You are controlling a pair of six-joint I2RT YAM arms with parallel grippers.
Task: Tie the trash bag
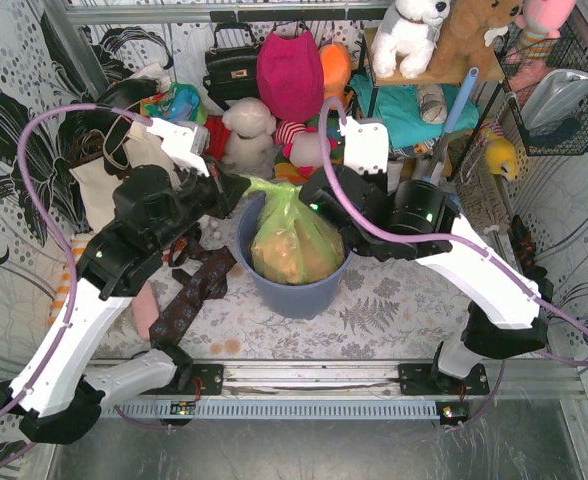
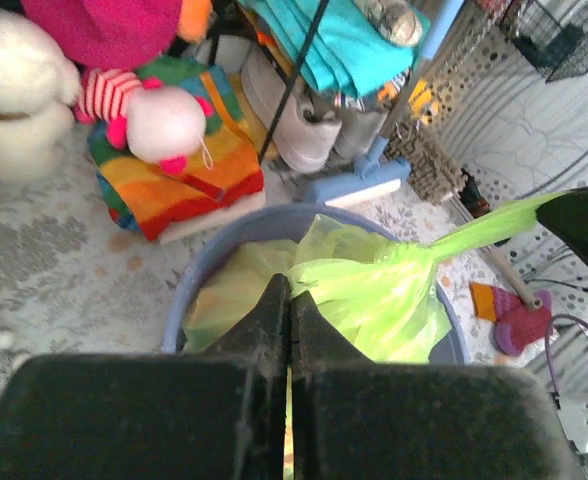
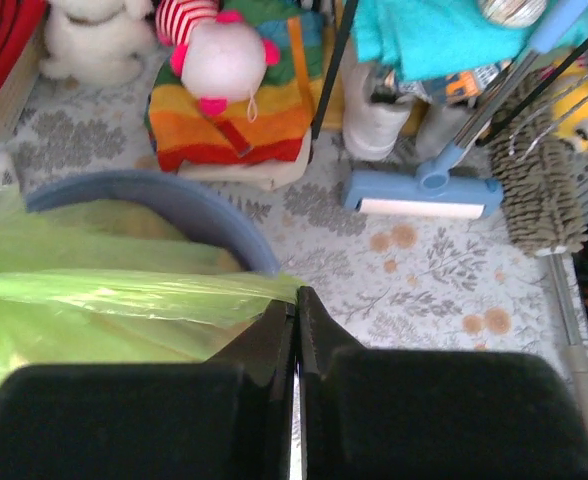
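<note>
Bag point(image 1: 292, 240): lime-green, seated in bin point(image 1: 296, 292) at mid-counter point(image 1: 399, 305), lower part hidden by the bin wall. Left tool point(image 2: 290, 300): clenched on bag plastic. Right tool point(image 3: 296, 305): clamped on bag film, the pinch point obscured by its own fingers.
</note>
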